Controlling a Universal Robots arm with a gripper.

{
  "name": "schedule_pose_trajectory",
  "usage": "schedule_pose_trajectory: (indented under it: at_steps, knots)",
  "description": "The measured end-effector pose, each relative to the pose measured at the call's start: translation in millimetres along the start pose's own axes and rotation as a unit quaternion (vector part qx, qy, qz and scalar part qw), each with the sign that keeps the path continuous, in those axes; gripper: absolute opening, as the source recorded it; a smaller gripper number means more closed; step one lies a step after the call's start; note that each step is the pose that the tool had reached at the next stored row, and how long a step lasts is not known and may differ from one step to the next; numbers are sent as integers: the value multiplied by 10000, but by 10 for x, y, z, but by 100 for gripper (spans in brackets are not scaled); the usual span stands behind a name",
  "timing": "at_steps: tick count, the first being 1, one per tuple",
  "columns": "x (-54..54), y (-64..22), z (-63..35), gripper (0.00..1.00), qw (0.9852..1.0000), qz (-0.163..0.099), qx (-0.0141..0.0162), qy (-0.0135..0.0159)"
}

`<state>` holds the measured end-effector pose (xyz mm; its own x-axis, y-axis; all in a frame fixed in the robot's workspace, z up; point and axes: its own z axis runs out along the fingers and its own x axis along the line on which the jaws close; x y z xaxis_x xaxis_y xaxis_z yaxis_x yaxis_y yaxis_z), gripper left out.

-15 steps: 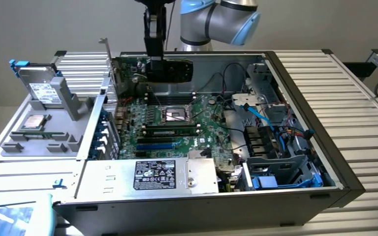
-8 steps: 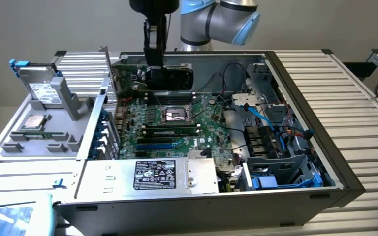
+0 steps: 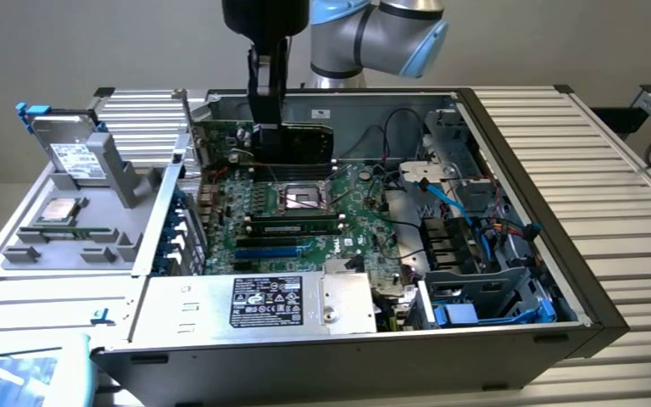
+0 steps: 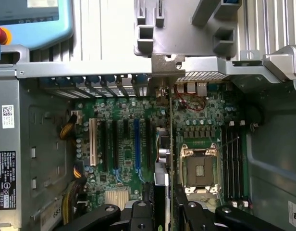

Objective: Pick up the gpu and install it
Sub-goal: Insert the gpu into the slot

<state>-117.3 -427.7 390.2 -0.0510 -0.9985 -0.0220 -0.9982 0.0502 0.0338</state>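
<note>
The gpu (image 3: 301, 142) stands on edge over the far end of the large green motherboard (image 3: 337, 242), inside the open computer case (image 3: 597, 297). Its black fan block faces the exterior camera. My gripper (image 3: 267, 127) comes straight down from the arm and is shut on the card's upper edge. In the wrist view the gpu (image 4: 163, 149) shows edge-on between my two black fingers (image 4: 144, 211), a thin green board with a silver end bracket at the case's rear wall. It lies between the blue expansion slot (image 4: 136, 139) and the CPU socket (image 4: 198, 168). I cannot tell whether it touches a slot.
A silver white-labelled hard drive (image 3: 75, 157) stands in a grey fold-out bay at the exterior view's left. The power supply (image 3: 264, 305) fills the case's near corner. Cables and a drive cage (image 3: 473, 246) crowd the right side. RAM sticks (image 4: 232, 159) sit beside the socket.
</note>
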Motion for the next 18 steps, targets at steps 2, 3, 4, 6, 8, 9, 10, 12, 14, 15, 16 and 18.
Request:
schedule_pose_trajectory:
  at_steps: [2,3,4,6,8,9,10,12,14,15,16,18]
  knots:
    - [19,-1,30,27,10000,8,0,-5]
    - [28,-2,47,27,10000,12,0,-7]
    - [37,-3,63,27,10000,17,0,-10]
    - [54,-5,95,27,10000,26,0,-14]
    - [74,-6,127,27,10000,35,1,-19]
    - [85,-7,142,27,10000,39,0,-21]
    - [98,-7,157,27,10000,42,0,-22]
    - [124,-8,185,27,10000,48,0,-28]
    - [150,-9,214,27,10000,54,0,-33]
    - [163,-9,226,27,10000,57,0,-36]
    - [177,-9,240,27,10000,61,0,-39]
    - [209,-11,263,27,10000,68,0,-44]
